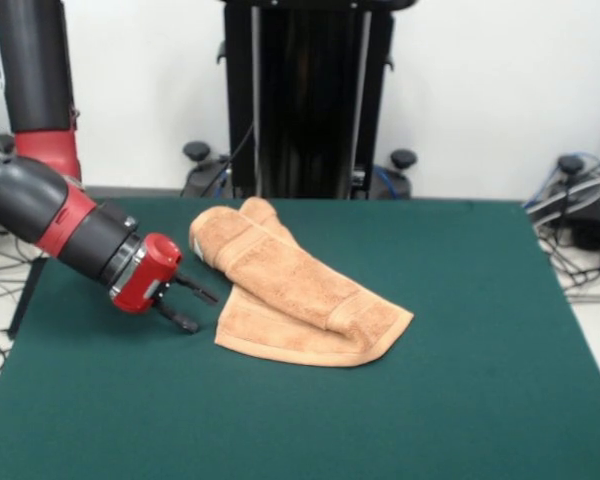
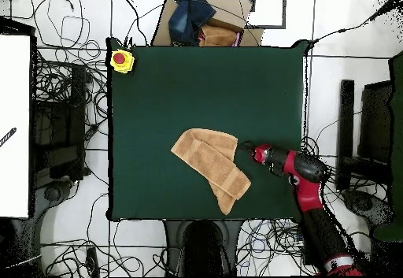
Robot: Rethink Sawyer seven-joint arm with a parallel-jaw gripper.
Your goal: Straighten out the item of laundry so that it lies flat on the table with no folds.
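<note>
Towel: from my remote station I see the orange-tan towel [image 1: 285,288] lying folded over itself on the green tabletop [image 1: 460,380]; a long doubled strip runs diagonally across a wider lower layer, whose edge shows along the near side; in the front view it sits about centre from left to right, toward the far half of the tabletop; a woven band crosses the strip near its lower end

Towel from above: in the overhead view the towel [image 2: 211,163] forms a rough wedge, broad at the upper left and tapering to a narrow end at the lower right, close to the tabletop's [image 2: 157,101] bottom edge; it is plainly not flat

Claw: the claw [image 1: 192,306] hangs low over the tabletop just left of the towel in the front view; I read its two dark fingers [image 1: 178,321] as spread apart, one above the other, with nothing between them; the tips point at the towel's left edge, near it but not touching as far as I can tell

Arm: the red and black arm slants down from the upper left of the front view, its red wrist housing [image 1: 143,272] just behind the claw; from above the claw [image 2: 249,147] sits just right of the towel

Surroundings: a yellow box with a red button [image 2: 121,60] rests on the tabletop's upper left corner in the overhead view; cables litter the floor on all sides
</note>
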